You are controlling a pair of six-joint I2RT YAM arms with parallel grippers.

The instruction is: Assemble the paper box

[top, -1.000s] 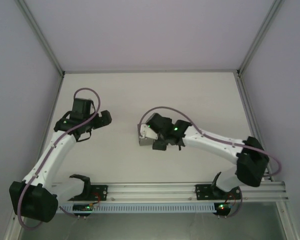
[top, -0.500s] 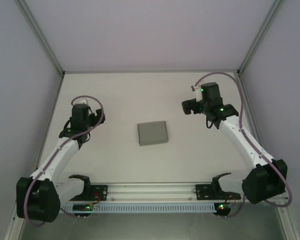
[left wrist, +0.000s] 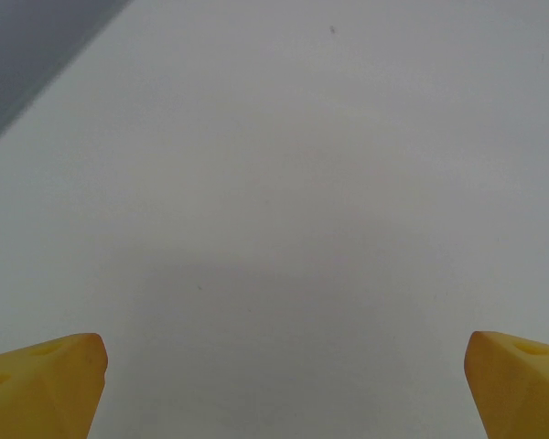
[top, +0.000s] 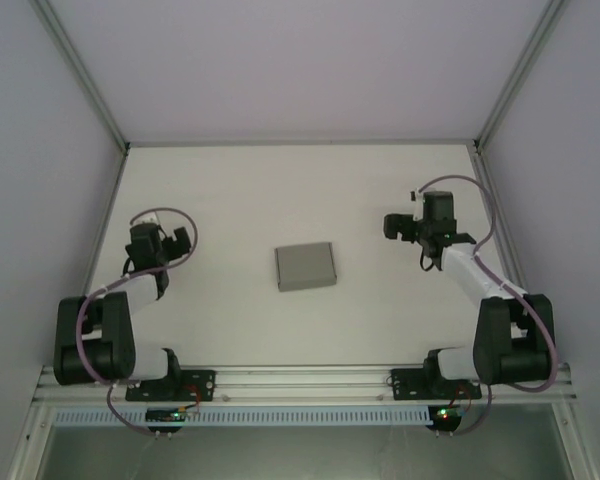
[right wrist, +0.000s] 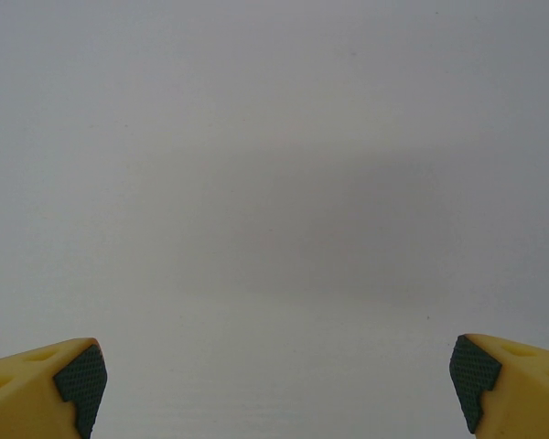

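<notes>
Claws first: left claw is sitting wide open w/ nothing in it. On its wrist cam I'm seeing just the two yellow fingertips poking in at the bottom corners, w/ bare white tabletop btwn them. Right claw is doing the same thing, spread wide and empty. Its yellow tips are showing dark textured pads on the inner faces, w/ plain tabletop underneath.

From the top cam I'm looking at the paper box lying roughly mid tabletop, btwn the two arms and well apart from both. It's looking like a small shallow grey rectangle, turned slightly off square. Can't tell from here how the flaps are sitting.

Left arm is sitting folded up over on the left side and right arm is folded up on the right. Both claws are hanging out toward the side edges of the tabletop, neither one touching the box.
</notes>
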